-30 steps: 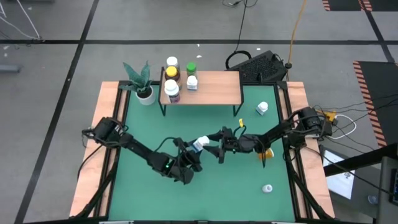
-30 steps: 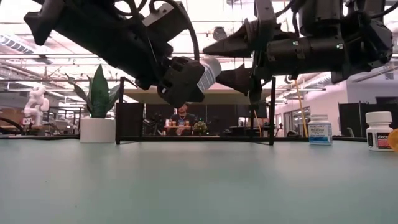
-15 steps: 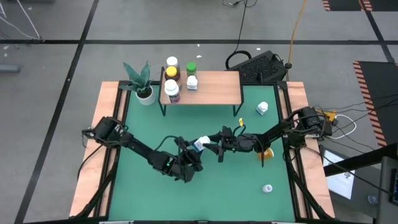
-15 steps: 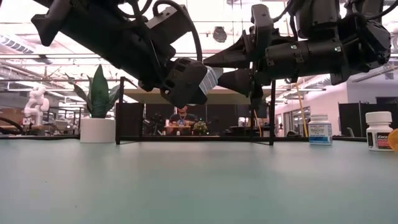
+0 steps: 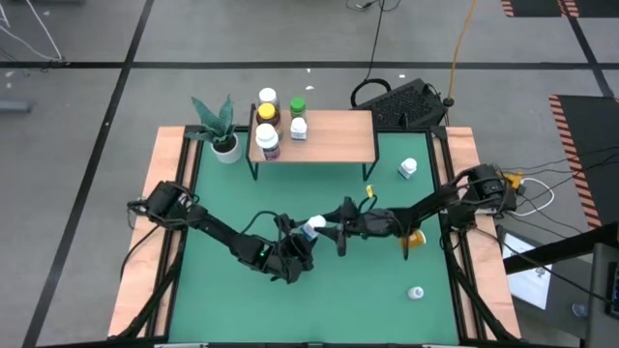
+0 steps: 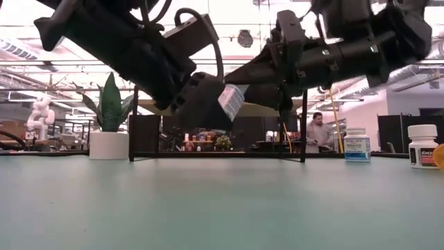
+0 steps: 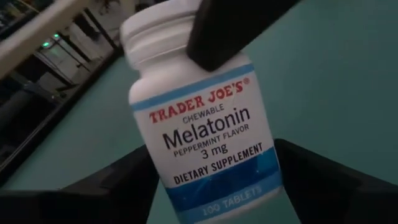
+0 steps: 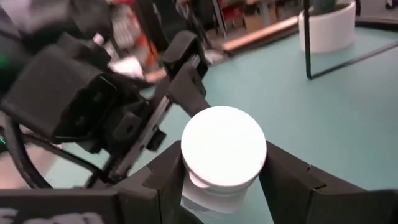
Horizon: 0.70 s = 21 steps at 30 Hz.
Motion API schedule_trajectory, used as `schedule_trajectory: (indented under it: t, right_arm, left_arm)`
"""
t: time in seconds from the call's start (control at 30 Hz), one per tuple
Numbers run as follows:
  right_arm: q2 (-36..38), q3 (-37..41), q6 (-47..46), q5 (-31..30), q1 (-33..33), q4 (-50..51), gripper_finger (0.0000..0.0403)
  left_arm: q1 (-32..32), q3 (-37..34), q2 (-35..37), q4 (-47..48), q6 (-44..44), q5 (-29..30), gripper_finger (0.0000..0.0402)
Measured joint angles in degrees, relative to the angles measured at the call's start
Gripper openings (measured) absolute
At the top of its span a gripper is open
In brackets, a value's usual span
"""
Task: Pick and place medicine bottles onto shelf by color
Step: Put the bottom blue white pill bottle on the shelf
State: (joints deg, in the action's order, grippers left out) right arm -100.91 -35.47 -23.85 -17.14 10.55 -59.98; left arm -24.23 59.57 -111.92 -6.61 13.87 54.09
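A white Melatonin medicine bottle (image 7: 205, 130) hangs above the middle of the green table (image 5: 319, 290), between both grippers. My right gripper (image 8: 224, 186) comes from the table's right and is shut on the bottle (image 5: 312, 228). My left gripper (image 7: 211, 186) comes from the left and is open; its fingers stand on either side of the bottle's lower end. The shelf (image 5: 334, 140) stands at the far side, with several medicine bottles (image 5: 268, 141) on its left part. My right gripper pinches the bottle's white cap end (image 8: 224, 146) between its two fingers (image 8: 283, 180). The fingers come about level from the table's right, along the bottle. One finger (image 7: 236, 31) lies over the cap and shoulder. The bottle is lifted clear and tilted.
A potted plant (image 5: 224, 143) stands left of the shelf. A white bottle (image 5: 408, 169) stands at the far right and an orange one (image 5: 416, 237) under my right arm; a small white one (image 5: 416, 292) lies near right. Wooden borders frame the table.
My right gripper has shut on the bottle's cap end and tipped, so its fingers now slope down toward the left. The bottle has tilted with it and shows more of its label beside my left gripper.
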Motion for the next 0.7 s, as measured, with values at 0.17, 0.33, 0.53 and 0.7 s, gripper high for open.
schedule_trajectory:
  t: [0.17,0.33,0.53,0.7]
  right_arm:
    - [5.30,-7.10,4.71,0.33,0.13,22.56,0.0168]
    - [10.07,-12.99,14.03,0.51,-0.01,38.64,0.0169]
    - [14.22,-19.93,30.99,0.71,-3.58,48.98,0.0169]
    - [14.14,-31.60,36.21,7.60,-10.94,65.97,0.0169]
  left_arm:
    - [-0.24,0.00,0.22,5.31,0.73,-2.24,0.0320]
    - [-0.58,-0.02,2.63,11.44,7.37,-2.82,0.0332]
    - [-0.28,0.02,8.57,20.34,14.23,-0.51,0.0322]
    - [-0.10,-0.50,10.76,25.26,22.26,3.49,0.0313]
